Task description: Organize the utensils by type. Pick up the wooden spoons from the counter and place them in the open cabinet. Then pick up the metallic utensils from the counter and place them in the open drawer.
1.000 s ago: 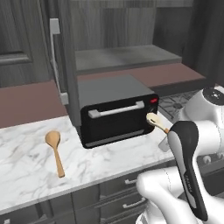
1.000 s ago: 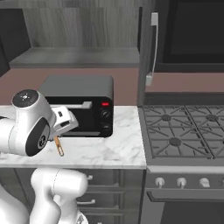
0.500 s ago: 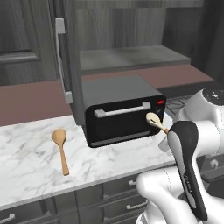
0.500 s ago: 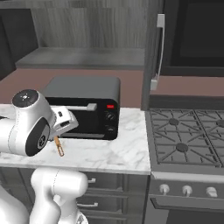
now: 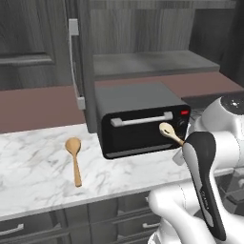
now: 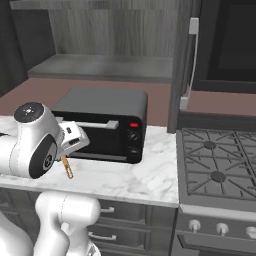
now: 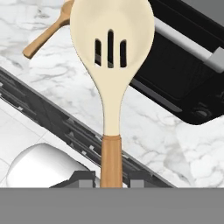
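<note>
My gripper (image 7: 111, 177) is shut on the orange-brown handle of a wooden spoon (image 7: 111, 52) with a pale cream, slotted bowl. It holds that spoon in the air in front of the black toaster oven, and the cream bowl (image 5: 167, 129) shows against the oven door. In the right base view the gripper (image 6: 68, 151) points down at the counter (image 6: 145, 172), with the handle end (image 6: 67, 168) sticking out below it. The all-brown wooden spoon (image 5: 73, 158) lies flat on the marble to the left. The cabinet (image 5: 152, 64) stands open above the oven. The metallic utensils and the drawer are out of view.
A black toaster oven (image 5: 138, 119) sits on the counter under the cabinet shelf. The open cabinet door with its silver bar handle (image 5: 73, 62) hangs left of the oven. A gas stove (image 6: 220, 165) adjoins the counter on the right. Closed drawer fronts (image 5: 128, 212) run below.
The whole scene has slid right in both base views and grown larger in the right one, so the base has moved. The arm has kept its pose, and the cream spoon stays in the gripper.
</note>
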